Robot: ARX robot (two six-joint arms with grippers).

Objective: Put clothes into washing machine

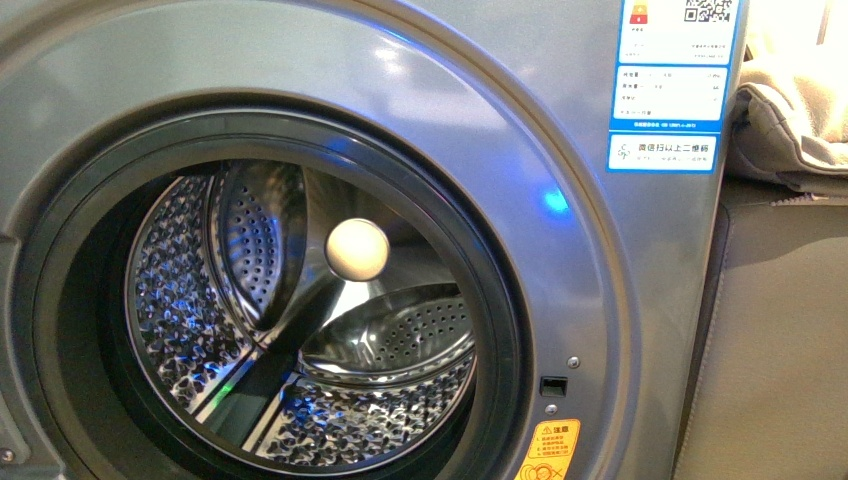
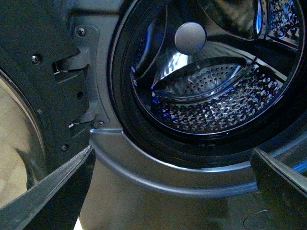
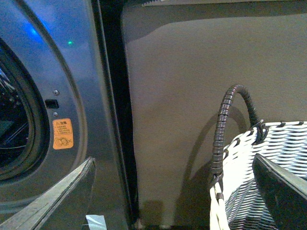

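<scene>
No clothes show in any view, and the perforated steel drum [image 1: 300,330] of the washing machine [image 1: 560,120] looks bare behind its black rubber gasket [image 1: 500,330], with only a pale round boss [image 1: 357,250] at the back; the door [image 2: 19,143] hangs swung open on its hinge side, so the mouth is free; I judge the task barely begun, at the fetching step, with nothing loaded yet; the left gripper [image 2: 172,149] faces the porthole with its fingers spread wide and nothing between them; the right gripper [image 3: 173,158] is likewise spread and holds nothing, near a white woven basket [image 3: 240,153] with a dark wrapped handle [image 3: 223,124]; what the basket holds cannot be seen, but the garments are likely there, so the next move calls for reaching into it and pinching a bundle; no brand name is legible; a blue-white energy label [image 1: 675,65] carries a QR code and small Chinese print too fine to read; a smaller label [image 1: 662,150] below it has one line of Chinese characters; a yellow warning sticker [image 1: 548,450] bears a caution triangle; a beige cloth [image 1: 790,110] lies beside the machine.
</scene>
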